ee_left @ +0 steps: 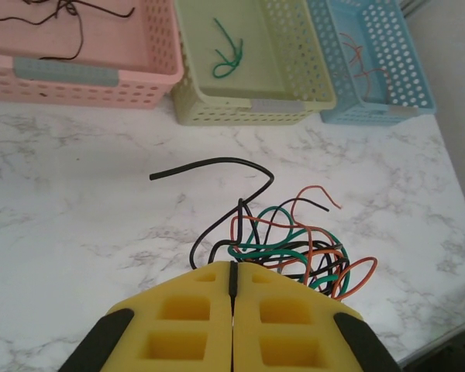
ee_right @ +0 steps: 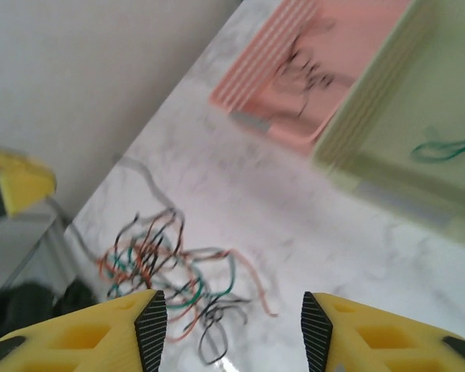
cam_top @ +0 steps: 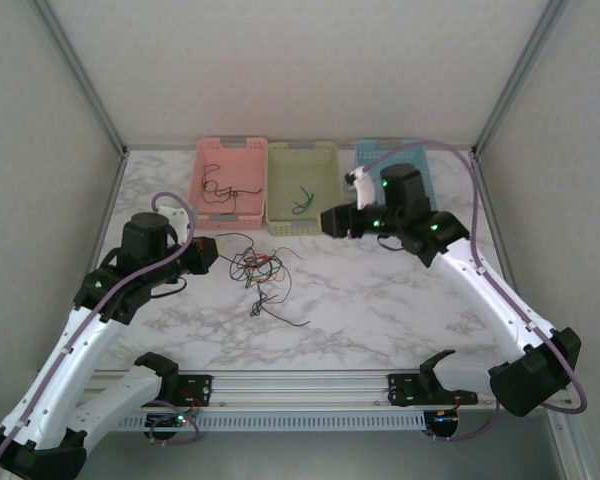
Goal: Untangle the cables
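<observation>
From the overhead camera: the cables [cam_top: 260,270], a loose knot of black, green and orange strands, lay on the marble table [cam_top: 400,300] left of its middle, between the near and far edges. The left gripper [cam_top: 212,254] sat just beside the knot on its left. The right gripper [cam_top: 327,220] hung nearer the far edge, in front of the green basket [cam_top: 302,150]. That basket stood in a row along the far edge with the pink basket [cam_top: 230,148] and the blue basket [cam_top: 372,150]. Black strands lay in the pink one and a green strand in the green one.

From the left wrist: the left gripper [ee_left: 232,267] had its yellow fingers pressed flat together. The cables [ee_left: 294,248] sprawled right at its tips, one black strand arching up and away. Whether a strand was pinched in the seam could not be told. Thin orange strands [ee_left: 356,62] lay in the blue basket [ee_left: 372,112].

From the right wrist, somewhat blurred: the right gripper [ee_right: 234,318] stood with its fingers apart and nothing between them. The cables [ee_right: 163,263] lay on the table below and to the left, well apart from the pink basket [ee_right: 256,124] and the green basket [ee_right: 356,147].
</observation>
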You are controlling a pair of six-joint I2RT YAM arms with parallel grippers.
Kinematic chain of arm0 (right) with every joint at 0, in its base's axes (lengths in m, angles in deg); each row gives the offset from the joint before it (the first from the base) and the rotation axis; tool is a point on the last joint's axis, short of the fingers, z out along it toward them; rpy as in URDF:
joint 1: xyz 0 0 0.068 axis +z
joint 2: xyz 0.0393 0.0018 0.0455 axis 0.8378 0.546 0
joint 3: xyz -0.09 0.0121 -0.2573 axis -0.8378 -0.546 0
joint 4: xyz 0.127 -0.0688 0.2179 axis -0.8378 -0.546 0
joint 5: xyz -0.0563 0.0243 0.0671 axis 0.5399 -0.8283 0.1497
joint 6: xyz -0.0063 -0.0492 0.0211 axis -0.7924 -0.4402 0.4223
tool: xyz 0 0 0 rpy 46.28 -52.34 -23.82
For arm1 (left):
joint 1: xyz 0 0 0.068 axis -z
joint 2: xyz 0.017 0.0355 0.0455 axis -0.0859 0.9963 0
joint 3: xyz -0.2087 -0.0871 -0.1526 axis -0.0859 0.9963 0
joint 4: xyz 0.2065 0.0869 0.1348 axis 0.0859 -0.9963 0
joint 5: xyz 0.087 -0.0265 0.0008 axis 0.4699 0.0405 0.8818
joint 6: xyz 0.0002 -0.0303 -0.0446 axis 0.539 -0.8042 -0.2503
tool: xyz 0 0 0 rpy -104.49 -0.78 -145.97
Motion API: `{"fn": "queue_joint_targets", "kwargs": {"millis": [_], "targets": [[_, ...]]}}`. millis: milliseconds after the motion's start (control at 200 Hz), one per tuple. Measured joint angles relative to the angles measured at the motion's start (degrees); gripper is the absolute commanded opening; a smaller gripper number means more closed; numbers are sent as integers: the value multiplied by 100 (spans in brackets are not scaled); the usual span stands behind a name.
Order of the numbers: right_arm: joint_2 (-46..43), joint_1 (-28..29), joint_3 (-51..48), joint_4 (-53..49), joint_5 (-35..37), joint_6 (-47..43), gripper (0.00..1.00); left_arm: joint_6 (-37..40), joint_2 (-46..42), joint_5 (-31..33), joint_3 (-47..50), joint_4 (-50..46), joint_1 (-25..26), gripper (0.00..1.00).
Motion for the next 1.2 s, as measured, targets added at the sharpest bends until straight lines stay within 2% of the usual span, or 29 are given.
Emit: {"fn": "queue_joint_targets", "kwargs": {"millis": [195,365,711,886,1011,1201], "targets": [[-4,680,-525,-42,-376,-514,53,66,26,-262,-2,70,0,0],[85,901,-452,4,-669,-1036,58,173,111,-358,-44,52,0,0],[981,1386,304,74,-793,-1991,62,260,275,-468,-214,11,0,0],[1408,1580,693,7,-590,-2330,65,280,293,-492,-280,-46,0,0],[1530,1731,721,-9,-501,-2483,60,280,295,-492,-291,-70,0,0],[1541,1740,721,-52,-479,-2546,46,280,295,-492,-291,-83,0,0]]}}
